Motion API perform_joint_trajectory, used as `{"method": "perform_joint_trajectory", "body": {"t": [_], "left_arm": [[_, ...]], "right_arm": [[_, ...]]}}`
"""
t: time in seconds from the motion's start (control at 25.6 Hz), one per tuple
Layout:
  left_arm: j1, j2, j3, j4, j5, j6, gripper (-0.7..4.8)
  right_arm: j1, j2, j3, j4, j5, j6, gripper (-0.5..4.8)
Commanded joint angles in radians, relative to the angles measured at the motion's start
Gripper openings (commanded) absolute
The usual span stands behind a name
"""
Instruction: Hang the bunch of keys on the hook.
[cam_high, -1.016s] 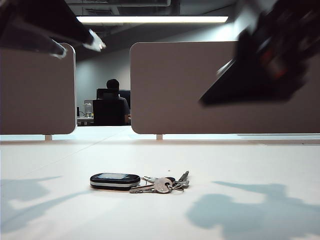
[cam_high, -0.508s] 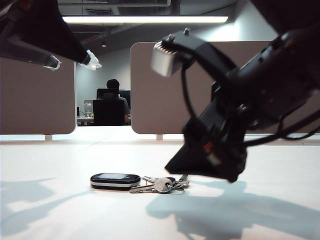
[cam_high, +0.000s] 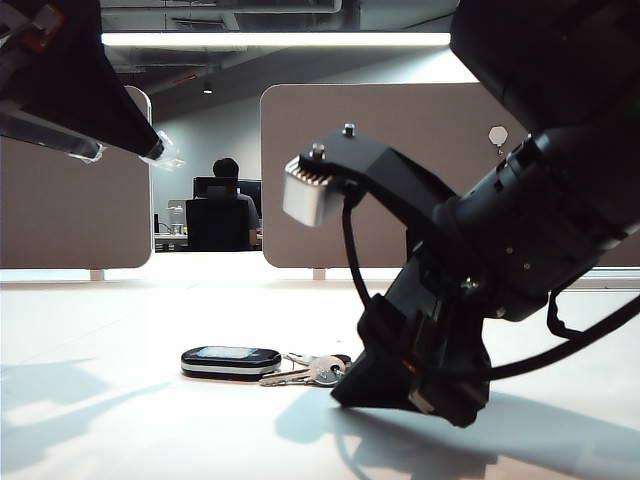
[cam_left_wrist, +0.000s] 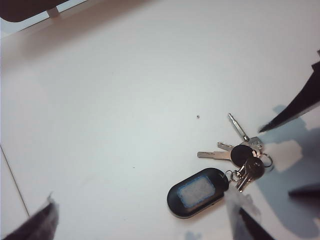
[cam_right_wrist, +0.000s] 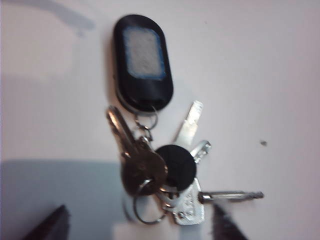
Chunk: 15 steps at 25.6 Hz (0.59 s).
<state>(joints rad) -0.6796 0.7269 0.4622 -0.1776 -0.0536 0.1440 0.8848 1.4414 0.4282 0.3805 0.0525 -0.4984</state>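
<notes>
Flat on the white table (cam_high: 120, 420) lay the bunch of keys (cam_right_wrist: 160, 170), a few silver metal keys on a ring with an oval black fob, silver-banded and pale-faced. Directly above it hung the right hand (cam_right_wrist: 137, 227), low near the table, its dark fingertips spread either side of the key ring and gripping nothing. Up and well to the side, the left hand (cam_left_wrist: 145, 220) hovered fully open and empty. Behind, on a brown partition panel (cam_high: 400, 120), sat the small pale grey hexagonal hook (cam_high: 498, 135).
</notes>
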Motion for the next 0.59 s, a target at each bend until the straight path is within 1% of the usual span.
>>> {"method": "perform_joint_trajectory", "body": {"t": [0.04, 0.23, 0.35, 0.43, 0.51, 0.59], "left_arm": [[0.0, 0.0, 0.005, 0.006, -0.014, 0.005, 4.79], [0.0, 0.0, 0.005, 0.005, -0.014, 0.006, 4.79], [0.0, 0.0, 0.005, 0.005, -0.015, 0.006, 4.79], [0.0, 0.0, 0.006, 0.005, -0.022, 0.006, 4.79], [0.0, 0.0, 0.006, 0.005, -0.022, 0.006, 4.79], [0.0, 0.0, 0.006, 0.005, -0.022, 0.006, 4.79]], "right_arm": [[-0.001, 0.02, 0.002, 0.04, 0.044, -0.008, 3.55], [-0.001, 0.089, 0.002, 0.072, 0.081, -0.061, 3.55], [-0.001, 0.122, 0.002, 0.062, 0.201, -0.061, 3.55], [-0.001, 0.123, 0.002, 0.06, 0.247, -0.064, 3.55], [-0.001, 0.123, 0.002, 0.056, 0.27, -0.079, 3.55], [-0.001, 0.123, 0.002, 0.036, 0.27, -0.083, 3.55]]}}
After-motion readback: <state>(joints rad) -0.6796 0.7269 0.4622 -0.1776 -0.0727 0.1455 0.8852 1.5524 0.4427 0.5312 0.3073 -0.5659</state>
